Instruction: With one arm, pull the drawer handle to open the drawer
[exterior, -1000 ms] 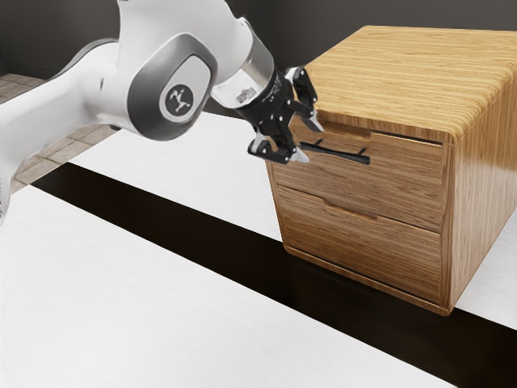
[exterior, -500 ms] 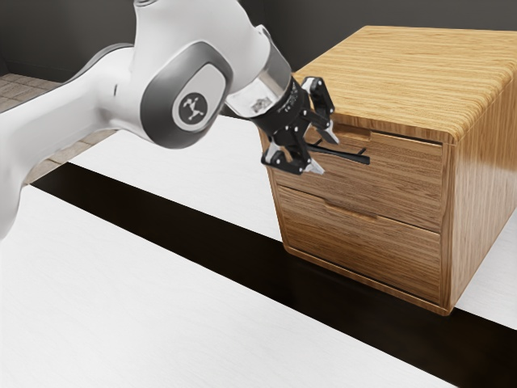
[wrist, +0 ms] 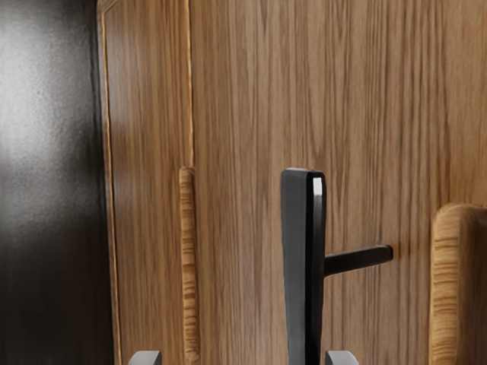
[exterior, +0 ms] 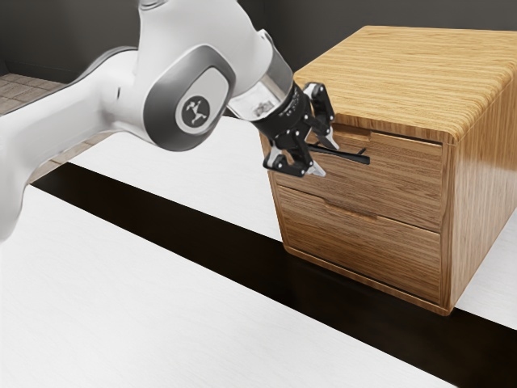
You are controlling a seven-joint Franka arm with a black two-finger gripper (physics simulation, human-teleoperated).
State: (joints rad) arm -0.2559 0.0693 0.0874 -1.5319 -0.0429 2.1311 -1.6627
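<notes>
Surface: white bench crossed by a broad black band that runs below the claw and under the cabinet's front edge; both parts glossy, the cabinet faintly mirrored in the black.
Room: dark wall behind the arm; a patch of tiled floor far back from the claw, past the bench's edge.

Cabinet: light wood, standing on the bench directly ahead of the claw; two drawer fronts. Top drawer lies flush with the lower drawer (no gap visible at its edges).

Task's thing: black bar handle on the top drawer's front; its near end sits inside the claw, the rest runs away from the claw across the front.

Claw: spread wide, one finger above the bar and one below; in the wrist view two grey fingertips flank the bar, which is close to one tip and well apart from the other; nothing gripped.

Hidden or unclear: fingertips cut off at the wrist view's edge; whether the nearer tip touches the bar, cannot tell; the arm's wrist covers the cabinet's corner behind the claw; a rounded light-wood edge beside the handle is cut off, identity uncertain; a thin wooden pull runs along the seam on the claw's other side; cabinet's far side cut off in the exterior view.
</notes>
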